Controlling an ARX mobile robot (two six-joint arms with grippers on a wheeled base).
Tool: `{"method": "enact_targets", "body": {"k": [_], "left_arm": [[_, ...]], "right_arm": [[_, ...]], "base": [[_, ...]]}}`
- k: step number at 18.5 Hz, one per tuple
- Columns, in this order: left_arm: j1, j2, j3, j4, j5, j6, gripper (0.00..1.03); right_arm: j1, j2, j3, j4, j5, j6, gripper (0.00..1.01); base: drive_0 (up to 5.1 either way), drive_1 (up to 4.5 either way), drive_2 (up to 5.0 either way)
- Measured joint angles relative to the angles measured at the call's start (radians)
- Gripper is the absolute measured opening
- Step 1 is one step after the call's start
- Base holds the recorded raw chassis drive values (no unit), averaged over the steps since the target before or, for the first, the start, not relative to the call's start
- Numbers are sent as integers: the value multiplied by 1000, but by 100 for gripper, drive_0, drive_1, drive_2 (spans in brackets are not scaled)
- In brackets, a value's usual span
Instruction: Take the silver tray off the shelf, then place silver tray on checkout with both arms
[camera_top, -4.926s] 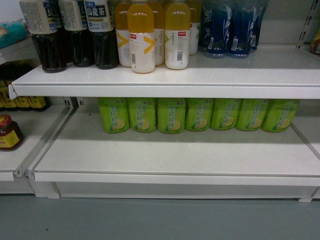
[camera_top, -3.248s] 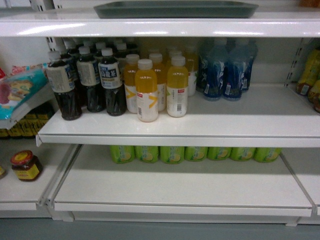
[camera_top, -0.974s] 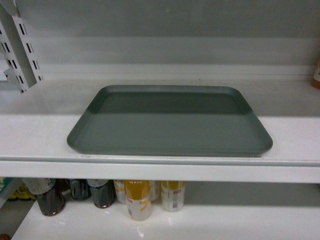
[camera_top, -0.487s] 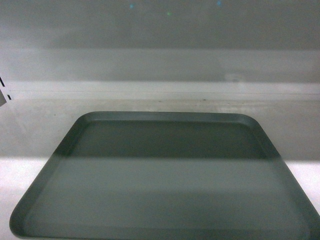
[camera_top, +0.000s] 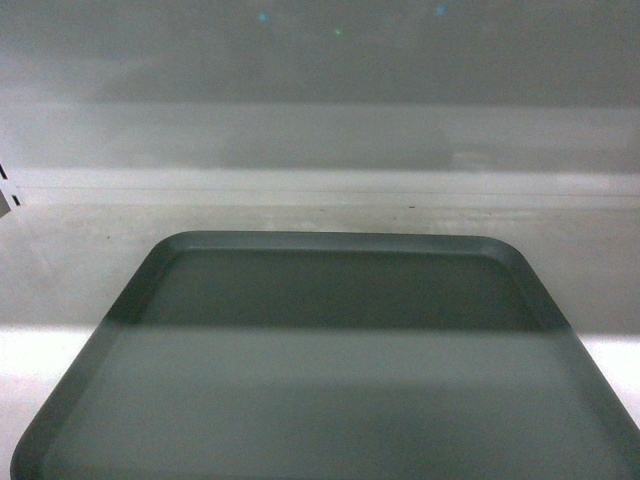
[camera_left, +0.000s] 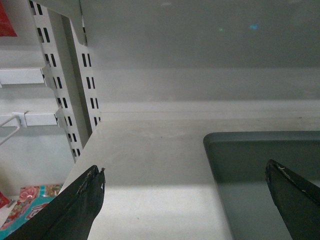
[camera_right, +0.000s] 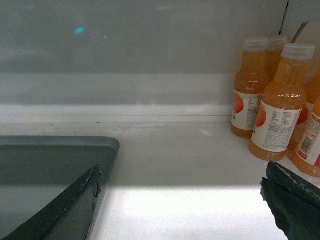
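Tray (camera_top: 330, 390): grey-silver, lying flat on the white shelf (camera_top: 60, 270), filling the head view from centre to 6 o'clock. Left gripper (camera_left: 185, 200): released, fingers spread either side of the tray's left edge, not touching. Right gripper (camera_right: 182, 200): released, straddling the right edge. Orange bottles (camera_right: 275, 110): on the shelf at 3 o'clock.

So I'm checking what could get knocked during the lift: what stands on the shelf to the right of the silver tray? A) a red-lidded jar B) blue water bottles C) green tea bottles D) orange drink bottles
D: the right wrist view shows orange drink bottles standing on the shelf to the right of the silver tray, apart from it.
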Motion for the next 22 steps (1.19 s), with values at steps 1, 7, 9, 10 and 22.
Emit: {"method": "enact_targets", "body": {"k": [1, 7, 9, 10, 22], "left_arm": [[0, 0, 0, 0, 0, 0, 98], [-6, 9, 13, -53, -12, -5, 98], [-44, 131, 61, -119, -41, -22, 98], [-53, 191, 68, -78, -38, -23, 98], [-92, 1197, 147, 850, 28, -43, 98]], "right_arm": [[0, 0, 0, 0, 0, 0, 98], [29, 32, 15, -60, 71, 37, 98], [62, 160, 16, 3, 124, 81, 98], [75, 207, 15, 47, 123, 89, 98], [241, 1214, 87, 970, 53, 85, 98]], "base": [[0, 0, 0], [0, 0, 0], [0, 0, 0], [0, 0, 0], [0, 0, 0]]}}
